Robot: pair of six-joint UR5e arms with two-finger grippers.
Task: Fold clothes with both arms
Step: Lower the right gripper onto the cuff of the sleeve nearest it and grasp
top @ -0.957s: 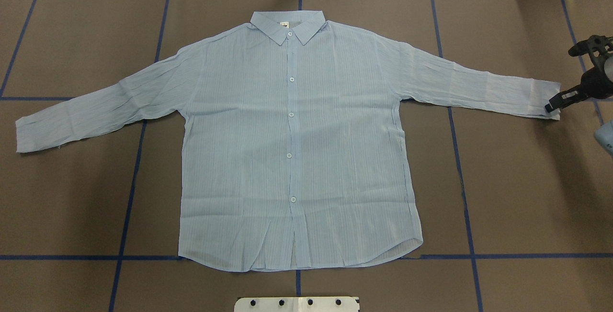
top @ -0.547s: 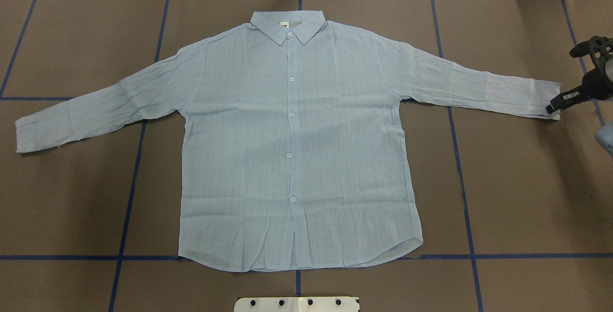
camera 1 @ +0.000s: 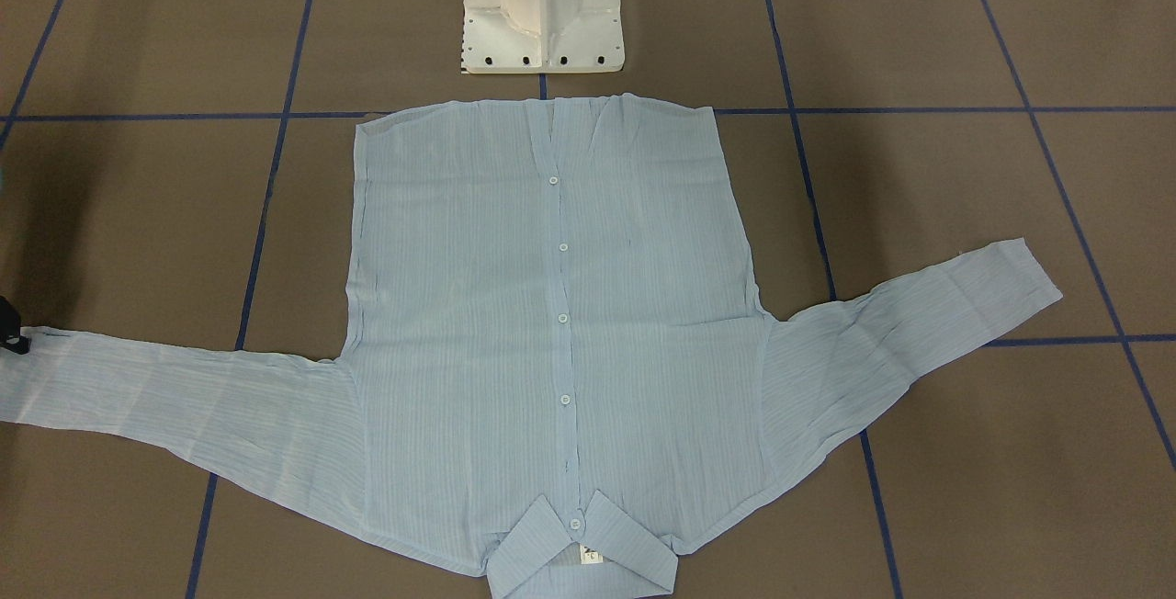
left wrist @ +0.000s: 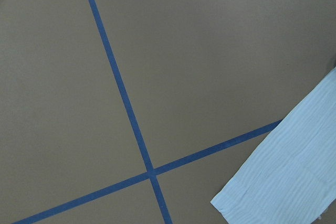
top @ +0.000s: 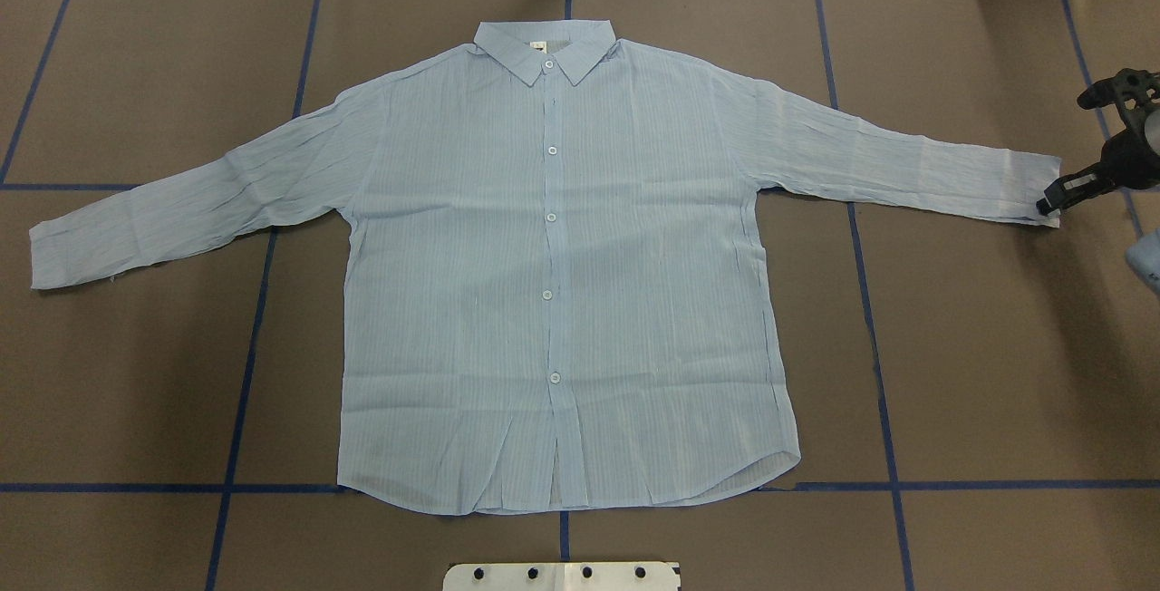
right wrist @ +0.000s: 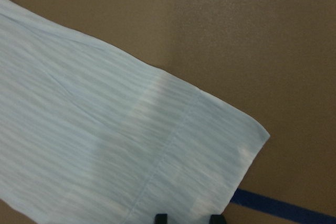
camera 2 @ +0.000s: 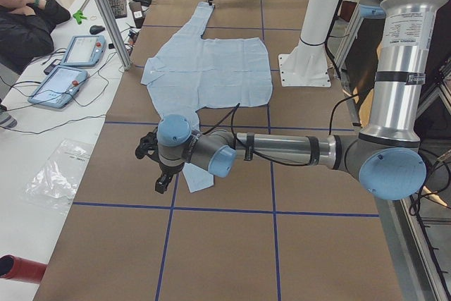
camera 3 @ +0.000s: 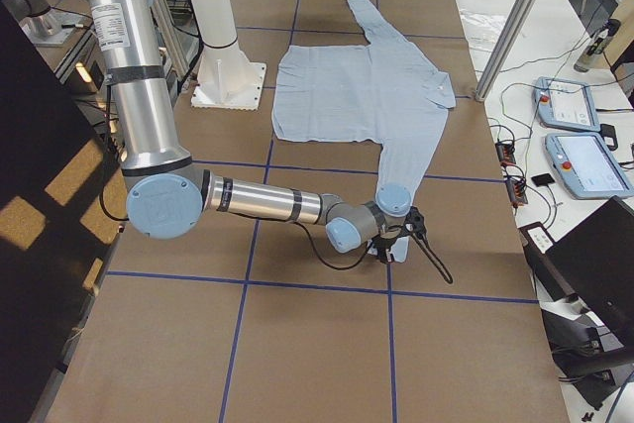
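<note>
My left arm (camera 2: 282, 149) and right arm (camera 3: 258, 203): silver tubes, grey joints with light-blue round caps, black cables looping along the forearms, printed labels on the upper links, white bolted pedestal (camera 1: 542, 20).

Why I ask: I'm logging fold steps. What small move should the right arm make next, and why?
Probably close the right pincer on the cuff of the shirt: its fingertips stand apart at the cuff's edge, and the cuff lies flat on the table, not yet gripped.
</note>
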